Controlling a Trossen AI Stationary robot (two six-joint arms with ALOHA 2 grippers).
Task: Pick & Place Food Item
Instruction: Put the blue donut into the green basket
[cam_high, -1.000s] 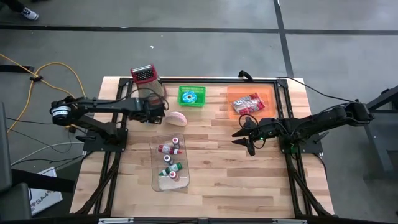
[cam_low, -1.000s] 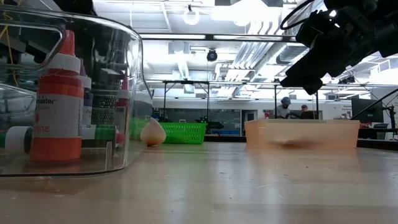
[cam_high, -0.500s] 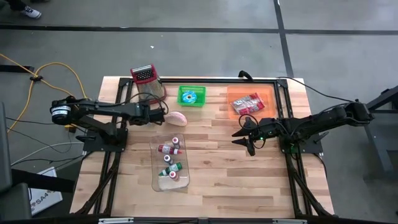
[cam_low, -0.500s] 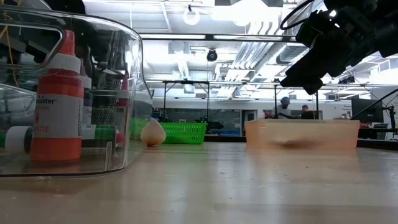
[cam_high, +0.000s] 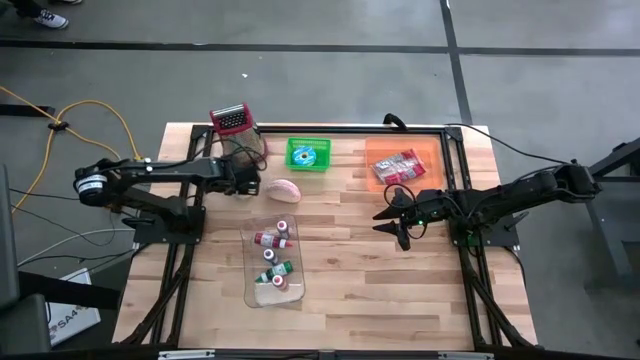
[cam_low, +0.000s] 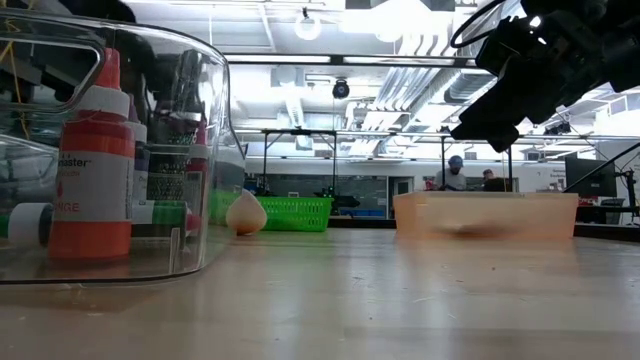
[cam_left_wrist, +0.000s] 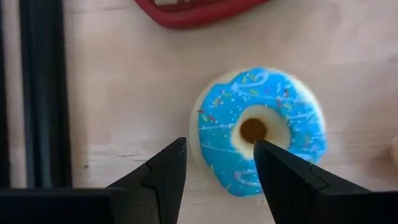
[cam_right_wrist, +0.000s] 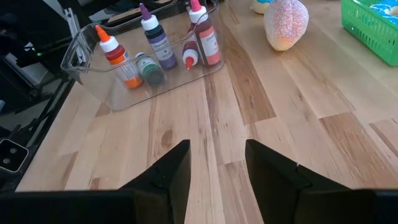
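A blue-iced donut (cam_left_wrist: 261, 130) with sprinkles lies flat on the wooden table. My left gripper (cam_left_wrist: 219, 144) hovers open above its near-left part and points steeply down; no touch shows. In the high view that gripper (cam_high: 250, 181) hides the donut. A pink speckled egg-shaped food item (cam_high: 283, 188) rests on the table just right of it, also seen in the right wrist view (cam_right_wrist: 286, 25). My right gripper (cam_high: 381, 221) waits open at mid-right, above the table, with nothing between its fingers (cam_right_wrist: 216, 149).
A green basket (cam_high: 308, 155) with a blue item stands at the far middle. An orange bin (cam_high: 403, 163) of red packets stands far right, and a red and metal grater far left. A clear tray (cam_high: 273, 263) of small bottles lies near the middle. A black frame bar (cam_left_wrist: 40, 93) runs beside the donut.
My left gripper has sunk a little toward the donut and shifted slightly sideways, its fingers staying open. The right arm and all objects have kept still.
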